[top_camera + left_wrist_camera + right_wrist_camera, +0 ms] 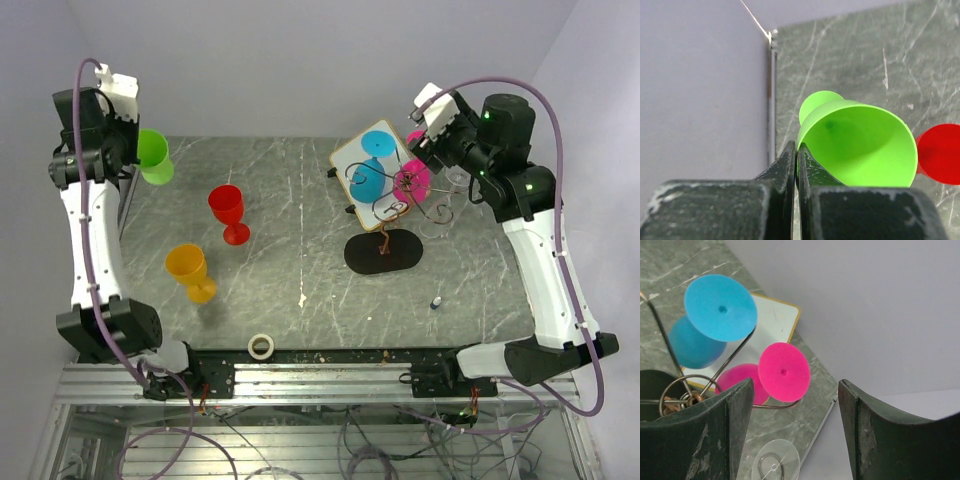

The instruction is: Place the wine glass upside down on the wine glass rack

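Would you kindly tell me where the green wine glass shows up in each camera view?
Top external: green wine glass at upper left.
Left wrist: centre frame, rim pinched in the left gripper.
Right wrist: not in it.
Shared landmark: red wine glass, to its right in both.

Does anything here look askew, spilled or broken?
Only the white board: it lies askew to the table's edges, beneath the blue glass hanging on the rack. Nothing looks spilled or broken.
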`<state>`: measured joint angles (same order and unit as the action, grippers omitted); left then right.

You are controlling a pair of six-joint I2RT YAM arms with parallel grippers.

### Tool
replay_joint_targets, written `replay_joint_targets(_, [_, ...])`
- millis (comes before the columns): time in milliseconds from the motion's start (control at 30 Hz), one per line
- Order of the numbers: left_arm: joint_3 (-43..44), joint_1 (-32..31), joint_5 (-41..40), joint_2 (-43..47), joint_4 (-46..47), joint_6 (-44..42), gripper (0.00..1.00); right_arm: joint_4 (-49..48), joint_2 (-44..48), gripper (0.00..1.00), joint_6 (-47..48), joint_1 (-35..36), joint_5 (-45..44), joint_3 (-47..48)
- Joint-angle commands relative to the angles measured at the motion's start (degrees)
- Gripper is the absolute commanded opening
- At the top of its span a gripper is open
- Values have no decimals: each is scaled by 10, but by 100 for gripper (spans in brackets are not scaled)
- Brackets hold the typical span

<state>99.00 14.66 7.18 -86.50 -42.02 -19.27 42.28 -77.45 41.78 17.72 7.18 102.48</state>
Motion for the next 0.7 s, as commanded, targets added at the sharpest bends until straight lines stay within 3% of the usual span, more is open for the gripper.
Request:
replay_joint_targets(0, [36, -8, 8, 51, 35, 19, 7, -63, 17, 68, -54, -18, -2, -9])
replay_joint_targets(133, [51, -10, 99, 96, 50, 77, 7, -111, 11, 70, -117, -33, -28, -5])
replay_joint_targets(267, [66, -10, 215, 119, 61, 158, 7, -123, 1, 80, -169, -41, 10, 9])
replay_joint_targets(400, [75, -10, 354, 128, 93, 239, 7, -122, -5, 82, -213, -41, 138, 14])
replay_joint_targets(500, [43, -11, 458, 143, 187, 360, 7, -143, -13, 82, -275, -41, 287, 9])
replay_joint_targets(600, [-15, -12, 487, 163, 310, 474, 7, -206, -29, 82, -388, -41, 390, -12])
replay_joint_targets(667, [-32, -22, 485, 171, 352, 496, 7, -257, -39, 80, -455, -38, 427, -31])
